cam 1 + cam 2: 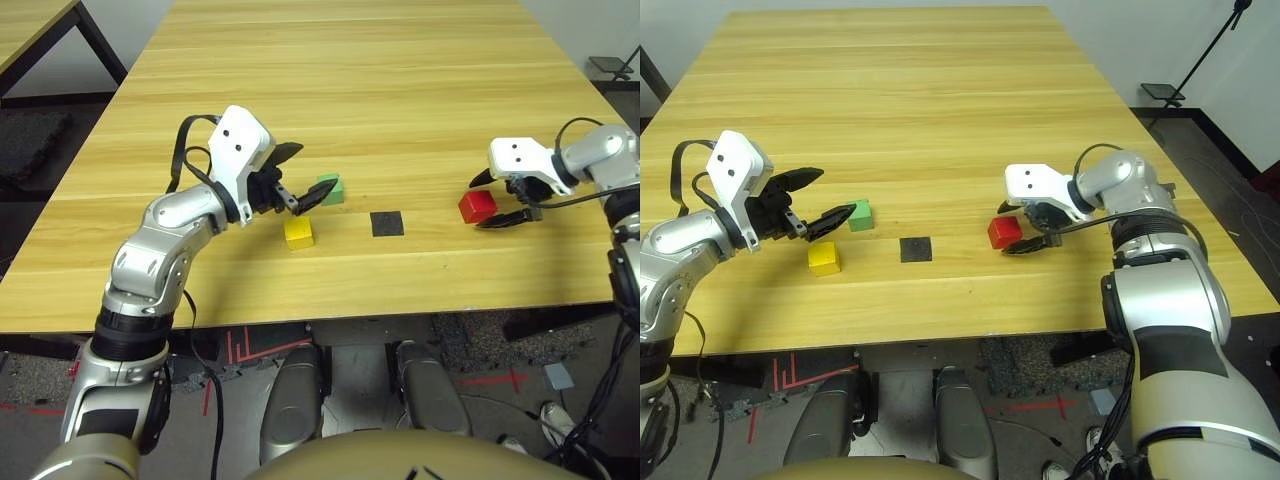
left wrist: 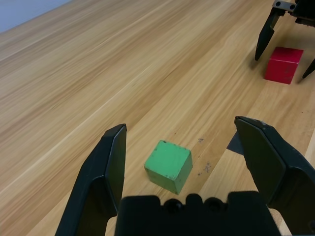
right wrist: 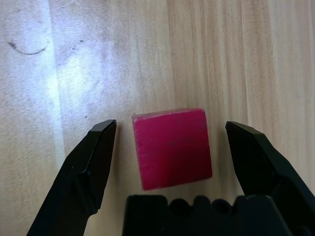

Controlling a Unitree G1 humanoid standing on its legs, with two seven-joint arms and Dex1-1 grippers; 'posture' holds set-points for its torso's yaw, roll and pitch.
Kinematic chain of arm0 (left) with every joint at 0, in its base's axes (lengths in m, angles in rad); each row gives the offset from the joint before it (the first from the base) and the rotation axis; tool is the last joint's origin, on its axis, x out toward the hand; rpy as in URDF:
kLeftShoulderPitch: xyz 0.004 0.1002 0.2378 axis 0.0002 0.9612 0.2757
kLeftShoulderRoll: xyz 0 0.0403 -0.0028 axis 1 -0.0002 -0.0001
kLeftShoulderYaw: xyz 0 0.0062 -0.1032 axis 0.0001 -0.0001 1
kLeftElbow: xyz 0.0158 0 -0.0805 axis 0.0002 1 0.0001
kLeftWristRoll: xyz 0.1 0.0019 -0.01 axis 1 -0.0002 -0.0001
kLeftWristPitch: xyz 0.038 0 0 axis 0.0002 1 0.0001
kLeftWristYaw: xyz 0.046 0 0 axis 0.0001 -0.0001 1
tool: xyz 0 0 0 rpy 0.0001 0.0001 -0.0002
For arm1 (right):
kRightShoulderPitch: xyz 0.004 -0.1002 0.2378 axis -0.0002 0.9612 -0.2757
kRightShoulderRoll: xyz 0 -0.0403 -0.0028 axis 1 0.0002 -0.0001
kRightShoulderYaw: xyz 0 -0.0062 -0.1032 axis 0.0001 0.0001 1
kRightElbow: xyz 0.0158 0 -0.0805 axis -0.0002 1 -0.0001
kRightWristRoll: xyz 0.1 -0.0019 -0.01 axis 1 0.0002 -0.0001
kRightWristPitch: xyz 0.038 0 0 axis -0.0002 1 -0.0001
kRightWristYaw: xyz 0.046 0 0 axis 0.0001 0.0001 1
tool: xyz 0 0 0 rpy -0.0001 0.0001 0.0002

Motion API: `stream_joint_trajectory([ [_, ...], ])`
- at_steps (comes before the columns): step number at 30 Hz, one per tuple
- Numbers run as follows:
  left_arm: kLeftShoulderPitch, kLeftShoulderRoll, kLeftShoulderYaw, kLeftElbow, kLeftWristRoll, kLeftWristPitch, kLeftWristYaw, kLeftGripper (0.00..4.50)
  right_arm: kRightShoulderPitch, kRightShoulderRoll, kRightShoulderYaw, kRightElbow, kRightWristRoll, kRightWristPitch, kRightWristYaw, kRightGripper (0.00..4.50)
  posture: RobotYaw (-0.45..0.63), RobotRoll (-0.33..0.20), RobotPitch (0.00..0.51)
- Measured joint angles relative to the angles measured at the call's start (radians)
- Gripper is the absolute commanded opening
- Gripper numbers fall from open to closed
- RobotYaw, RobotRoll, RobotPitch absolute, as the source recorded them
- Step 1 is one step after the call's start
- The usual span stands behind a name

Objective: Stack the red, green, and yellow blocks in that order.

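Pincers of both arms stand open: the right pincer [image 3: 171, 125] has its fingers either side of the red block [image 3: 173, 150], right of centre in the left eye view, one finger partly covering it. The left pincer [image 1: 297, 178], left of centre, partly hides the green block [image 1: 331, 190]; the yellow block [image 1: 299, 233] sits just below. Between lies a black patch [image 1: 387, 224] on the table [image 1: 330, 90], cables [image 1: 590, 199] trailing at right.
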State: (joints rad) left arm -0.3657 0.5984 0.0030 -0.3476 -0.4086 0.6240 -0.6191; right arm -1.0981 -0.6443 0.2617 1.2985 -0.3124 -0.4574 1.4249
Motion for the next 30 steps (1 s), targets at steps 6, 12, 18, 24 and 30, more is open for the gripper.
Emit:
stream_joint_trajectory([
  [6,0.018,0.001,0.019,-0.024,0.000,0.025,0.017,4.50,-0.006,0.006,0.014,0.009,-0.029,-0.004,-0.033,2.16,0.42,-0.184,0.104],
  [12,0.018,0.001,0.020,-0.028,0.000,0.037,0.021,4.50,-0.029,0.041,-0.006,0.006,-0.009,0.060,0.018,2.04,0.40,-0.190,0.100],
  [18,-0.004,-0.003,0.018,-0.025,0.000,0.040,0.021,4.50,-0.032,0.100,-0.032,-0.140,0.071,0.228,0.164,2.04,0.39,-0.196,0.102],
  [24,-0.048,-0.017,-0.010,-0.006,0.005,0.043,0.013,4.50,0.068,0.174,0.027,-0.478,0.094,0.452,0.165,2.04,0.41,-0.206,0.108],
  [30,-0.059,-0.024,-0.023,0.018,0.013,0.046,0.014,4.50,0.085,0.220,0.093,-0.627,0.047,0.620,0.056,2.04,0.44,-0.220,0.111],
])
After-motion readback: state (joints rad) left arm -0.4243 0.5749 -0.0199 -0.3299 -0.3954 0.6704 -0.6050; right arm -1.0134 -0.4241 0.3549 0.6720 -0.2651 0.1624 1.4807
